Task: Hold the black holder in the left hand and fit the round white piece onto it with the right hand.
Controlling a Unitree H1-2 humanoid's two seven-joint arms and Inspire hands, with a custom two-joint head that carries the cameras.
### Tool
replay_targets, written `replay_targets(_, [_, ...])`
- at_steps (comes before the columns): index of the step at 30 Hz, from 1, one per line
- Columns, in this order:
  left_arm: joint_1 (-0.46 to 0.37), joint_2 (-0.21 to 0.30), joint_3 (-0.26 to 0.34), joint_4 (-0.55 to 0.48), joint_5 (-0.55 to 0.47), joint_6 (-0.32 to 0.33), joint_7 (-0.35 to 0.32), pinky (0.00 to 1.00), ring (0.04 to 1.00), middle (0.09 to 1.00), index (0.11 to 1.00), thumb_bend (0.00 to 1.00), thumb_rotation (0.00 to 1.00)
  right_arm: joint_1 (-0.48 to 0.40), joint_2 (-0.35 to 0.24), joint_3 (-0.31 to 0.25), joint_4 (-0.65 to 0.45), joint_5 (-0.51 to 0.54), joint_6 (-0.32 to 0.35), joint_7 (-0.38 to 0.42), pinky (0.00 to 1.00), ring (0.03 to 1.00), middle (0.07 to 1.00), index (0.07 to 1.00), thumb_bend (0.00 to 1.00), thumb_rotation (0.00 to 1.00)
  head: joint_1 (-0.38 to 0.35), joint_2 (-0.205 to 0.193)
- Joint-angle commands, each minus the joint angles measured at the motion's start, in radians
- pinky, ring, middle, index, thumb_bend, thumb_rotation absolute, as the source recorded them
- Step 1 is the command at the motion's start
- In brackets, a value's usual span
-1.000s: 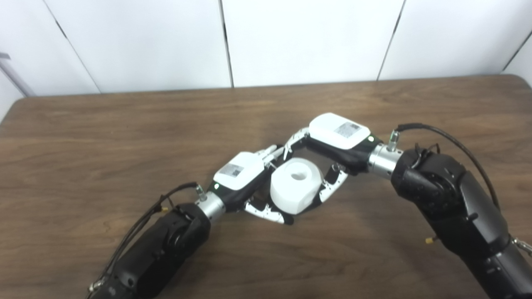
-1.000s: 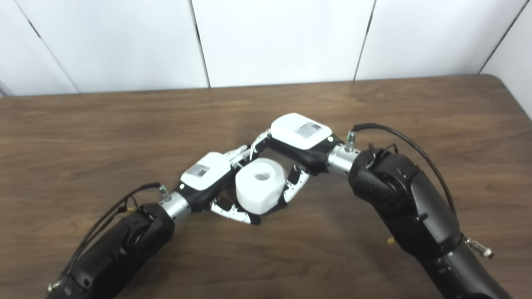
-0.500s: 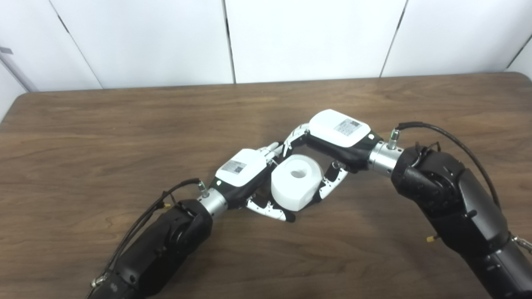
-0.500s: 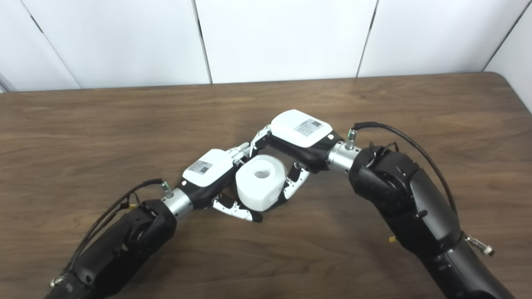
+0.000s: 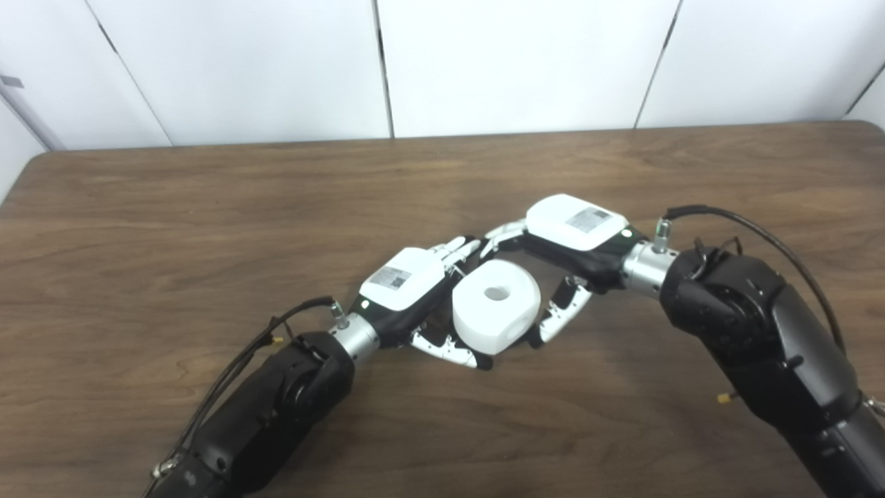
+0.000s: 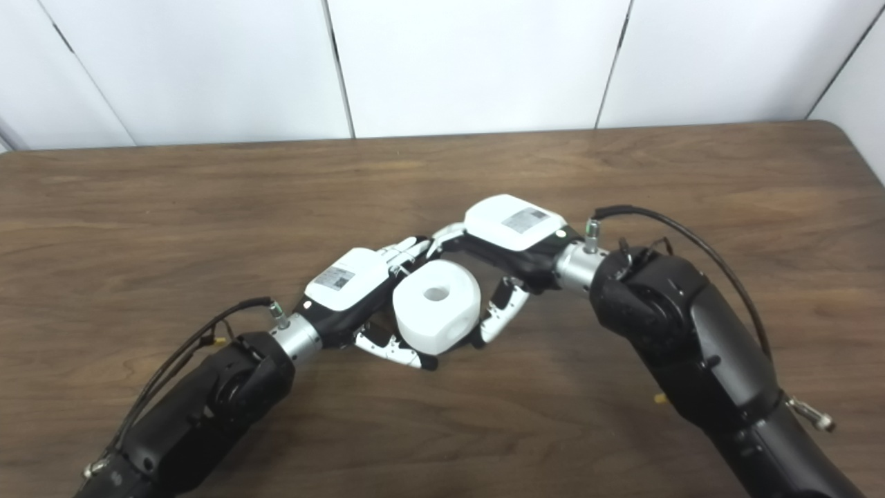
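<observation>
The round white piece (image 5: 496, 304), with a hole in its top, sits at the table's middle between my two hands. My left hand (image 5: 404, 283) is closed around its left side, thumb (image 5: 449, 349) under its front and fingers behind it. The black holder is hidden under the white piece and inside the left hand. My right hand (image 5: 574, 228) is on the right side, fingers (image 5: 503, 234) stretched over the back of the piece. Its thumb (image 5: 563, 315) stands a little off the piece's right edge. The right hand looks open.
The brown wooden table (image 5: 207, 207) runs to a white panelled wall at the back. Both black forearms come in low over the table's front, the left arm (image 5: 276, 408) and the right arm (image 5: 753, 332).
My right hand has drawn back to the right and lower, and its fingers and thumb have come off the white piece. The left hand and the piece have stayed in place.
</observation>
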Motion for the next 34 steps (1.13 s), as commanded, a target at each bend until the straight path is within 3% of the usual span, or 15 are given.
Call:
replay_targets(1, [0.057,0.019,-0.049,0.049,0.039,0.002,-0.092,0.93,1.0,0.988,0.492,0.52,0.07,-0.03,-0.002,-0.025,-0.034,0.0,0.004,-0.021,0.72,0.816,0.842,1.0,0.92,0.27,-0.001,0.0])
replay_targets(11, [0.059,0.026,-0.048,0.045,0.042,-0.001,-0.094,0.92,1.0,0.991,0.492,0.52,0.07,-0.017,0.008,-0.046,-0.036,-0.007,-0.027,-0.089,0.68,0.749,0.77,0.979,0.9,0.22,-0.004,0.002])
replay_targets(14, [0.058,0.026,-0.049,0.05,0.041,-0.003,-0.095,0.92,1.0,0.995,0.492,0.52,0.07,-0.011,0.007,-0.054,-0.023,0.004,-0.049,-0.124,0.67,0.735,0.787,0.995,0.9,0.2,-0.008,0.0])
replay_targets(21, [0.056,0.028,-0.044,0.057,0.036,-0.013,-0.086,0.91,1.0,0.991,0.492,0.52,0.07,-0.009,-0.024,-0.076,-0.03,-0.028,0.013,-0.085,0.63,0.751,0.799,0.976,0.88,0.16,-0.02,-0.009])
replay_targets(26, [0.057,0.03,-0.038,0.065,0.031,-0.026,-0.076,0.91,1.0,0.989,0.492,0.52,0.07,0.024,-0.018,-0.15,-0.014,0.021,0.06,-0.126,0.59,0.741,0.78,0.784,0.8,0.06,-0.022,-0.018])
replay_targets(30, [0.059,0.037,-0.032,0.061,0.051,-0.013,-0.083,0.91,1.0,0.993,0.493,0.52,0.07,0.091,0.075,-0.267,0.009,0.114,0.081,-0.276,0.57,0.704,0.741,0.71,0.72,0.07,-0.016,-0.031])
replay_targets(31, [0.06,0.04,-0.03,0.06,0.061,-0.008,-0.082,0.9,0.993,0.992,0.559,0.74,0.13,0.108,0.109,-0.294,0.011,0.145,0.081,-0.319,0.57,0.692,0.727,0.701,0.7,0.05,-0.016,-0.032])
replay_targets(32, [0.061,0.041,-0.029,0.059,0.068,-0.005,-0.081,0.89,0.987,0.99,0.604,0.85,0.17,0.119,0.132,-0.311,0.012,0.165,0.079,-0.348,0.57,0.681,0.718,0.696,0.69,0.03,-0.017,-0.032])
replay_targets(34, [0.059,0.049,-0.03,0.047,0.098,0.027,-0.104,0.87,0.989,0.996,0.683,0.95,0.25,0.147,0.195,-0.357,0.027,0.24,0.054,-0.42,0.55,0.659,0.705,0.691,0.65,0.04,-0.021,-0.04])
